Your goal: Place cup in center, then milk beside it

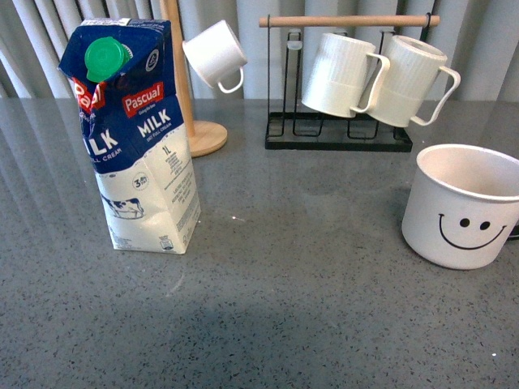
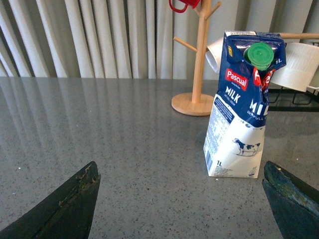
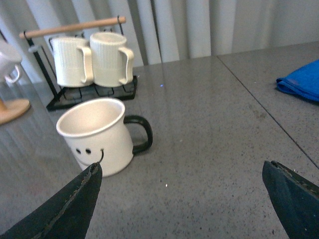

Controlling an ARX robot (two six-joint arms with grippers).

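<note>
- I'm looking at a grey speckled stone worktop [image 1: 284, 284], glossy enough to mirror the pleated curtain [image 2: 99, 40].
- The milk [image 1: 138, 138] stands upright on the left. It's a tall card carton, blue over white, its gabled top creased, with a round green cap. It sits just in front of the wooden mug tree [image 1: 180, 81].
- The cup [image 1: 466, 207] sits on the right, well apart from the milk. It's wide and white with a matte enamel look, a black smile facing me and a black loop handle.
- Behind the cup, two ribbed mugs [image 1: 340, 73] hang on a black wire rack [image 1: 336, 134] under a wooden bar.
- The left gripper [image 2: 179, 167] is released, its dark scuffed wedge fingers [image 2: 70, 209] spread wide. The milk is ahead of it, untouched.
- The right gripper [image 3: 182, 167] is spread wide too and holds nothing. The cup is ahead of it, near one finger.
- A crumpled blue cloth [image 3: 301, 82] lies off to the side.
</note>
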